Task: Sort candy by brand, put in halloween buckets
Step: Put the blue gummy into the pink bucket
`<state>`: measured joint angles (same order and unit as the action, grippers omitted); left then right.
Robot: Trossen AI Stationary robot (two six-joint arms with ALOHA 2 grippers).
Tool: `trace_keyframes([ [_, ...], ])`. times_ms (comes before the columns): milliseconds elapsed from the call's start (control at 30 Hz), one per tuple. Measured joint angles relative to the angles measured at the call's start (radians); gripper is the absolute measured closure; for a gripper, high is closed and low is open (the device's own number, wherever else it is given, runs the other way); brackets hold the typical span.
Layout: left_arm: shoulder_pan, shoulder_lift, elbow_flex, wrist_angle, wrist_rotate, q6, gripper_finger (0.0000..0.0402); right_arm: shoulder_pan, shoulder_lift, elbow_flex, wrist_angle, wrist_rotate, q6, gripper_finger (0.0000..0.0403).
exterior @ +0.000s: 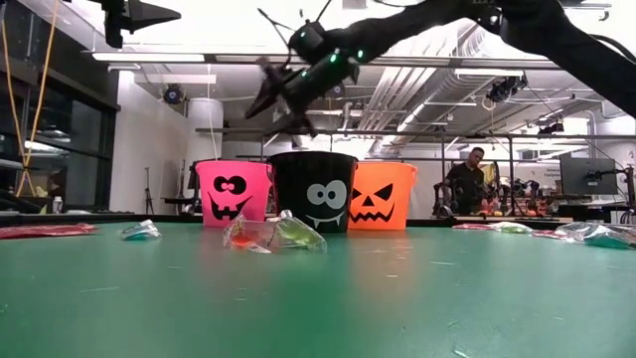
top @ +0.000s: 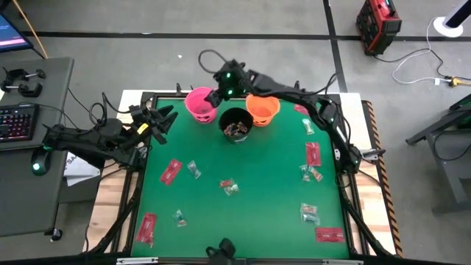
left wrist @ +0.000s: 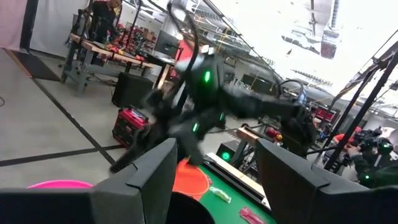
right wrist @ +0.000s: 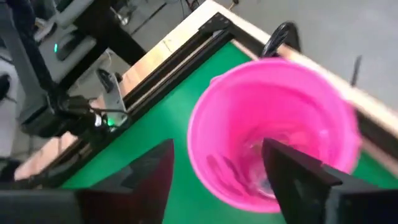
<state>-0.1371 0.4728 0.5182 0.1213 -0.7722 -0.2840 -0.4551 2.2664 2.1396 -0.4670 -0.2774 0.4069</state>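
Left gripper [top: 165, 121] waits with fingers spread at the table's left edge; right gripper [top: 215, 96] hangs fingers apart above the round pink plastic bucket [top: 200, 104], leftmost of three; wrapped candy [right wrist: 261, 180] lies inside it, below the fingers.

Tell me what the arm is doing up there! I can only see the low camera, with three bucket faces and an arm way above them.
Observer: That is the right gripper. From above, it hangs over the pink bucket.
Operator: Is it holding a candy?
Observer: No. Its wrist camera shows its fingers spread with nothing between them, looking down into the pink bucket.
Operator: Is any bucket filled?
Observer: The black bucket has several pieces inside; your view hides that.
Operator: Where's the other arm?
Observer: The left gripper waits open at the table's left edge.
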Motion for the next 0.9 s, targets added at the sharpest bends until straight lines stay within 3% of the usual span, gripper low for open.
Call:
trace_keyframes([
  [100, 0.000, 0.000, 0.000, -0.009, 0.001, 0.000, 0.0198, -0.024, -0.005, 0.123, -0.230, 0.020, -0.134, 0.0154],
  [200, 0.000, 0.000, 0.000, -0.026, 0.003, 0.000, 0.0198, -0.037, -0.008, 0.220, -0.466, 0.135, -0.278, 0.0153],
  [300, 0.000, 0.000, 0.000, -0.041, 0.003, 0.000, 0.0198, -0.046, -0.096, 0.121, -0.567, 0.181, -0.343, 0.0153],
  [400, 0.000, 0.000, 0.000, -0.049, 0.003, 0.000, 0.0198, -0.050, -0.224, -0.052, -0.614, 0.235, -0.372, 0.0153],
  [533, 0.001, 0.000, 0.000, -0.049, 0.000, 0.000, 0.0198, -0.059, -0.450, -0.377, -0.520, 0.270, -0.325, 0.0153],
  [767, 0.001, 0.000, 0.000, -0.049, 0.004, -0.002, 0.0198, -0.038, -0.895, -0.934, -0.346, 0.300, -0.018, 0.0153],
  [900, 0.001, 0.064, 0.041, -0.151, 0.144, -0.009, 0.0198, 0.016, -1.097, -1.162, -0.239, 0.295, 0.161, 0.0153],
])
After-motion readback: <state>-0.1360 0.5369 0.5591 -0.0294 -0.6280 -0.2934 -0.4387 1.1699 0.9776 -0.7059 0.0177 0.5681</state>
